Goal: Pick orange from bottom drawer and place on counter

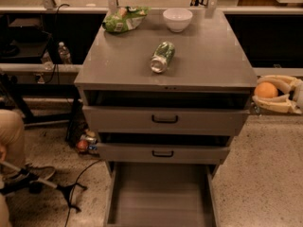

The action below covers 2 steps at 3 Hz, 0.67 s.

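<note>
The orange (266,90) is held between the cream fingers of my gripper (269,92) at the right edge of the camera view, beside the cabinet and just below the level of the counter (203,56). The gripper is shut on the orange. The bottom drawer (161,193) is pulled out at the bottom of the view, a flat grey tray with nothing showing in it. The counter is the grey cabinet top.
On the counter lie a green can (162,56) on its side, a white bowl (177,19) and a green chip bag (124,19). Two upper drawers with black handles (164,119) are slightly open. Floor clutter (85,143), cables and a person's leg (12,136) are at the left.
</note>
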Available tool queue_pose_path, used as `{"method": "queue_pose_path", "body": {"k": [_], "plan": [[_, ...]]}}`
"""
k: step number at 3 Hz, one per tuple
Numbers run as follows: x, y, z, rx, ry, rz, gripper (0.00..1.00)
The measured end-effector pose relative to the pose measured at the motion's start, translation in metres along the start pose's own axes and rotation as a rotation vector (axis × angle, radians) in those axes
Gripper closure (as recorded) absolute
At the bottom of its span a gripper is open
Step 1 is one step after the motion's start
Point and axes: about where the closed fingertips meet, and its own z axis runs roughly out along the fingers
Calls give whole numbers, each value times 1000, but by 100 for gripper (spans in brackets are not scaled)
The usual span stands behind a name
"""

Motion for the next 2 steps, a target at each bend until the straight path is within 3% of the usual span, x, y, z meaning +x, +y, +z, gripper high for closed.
{"method": "queue_pose_path", "body": {"k": [1,2], "plan": [[-18,-29,40,-56,2,-20,100],[-31,-45,61,-80,-12,-32,100]]}}
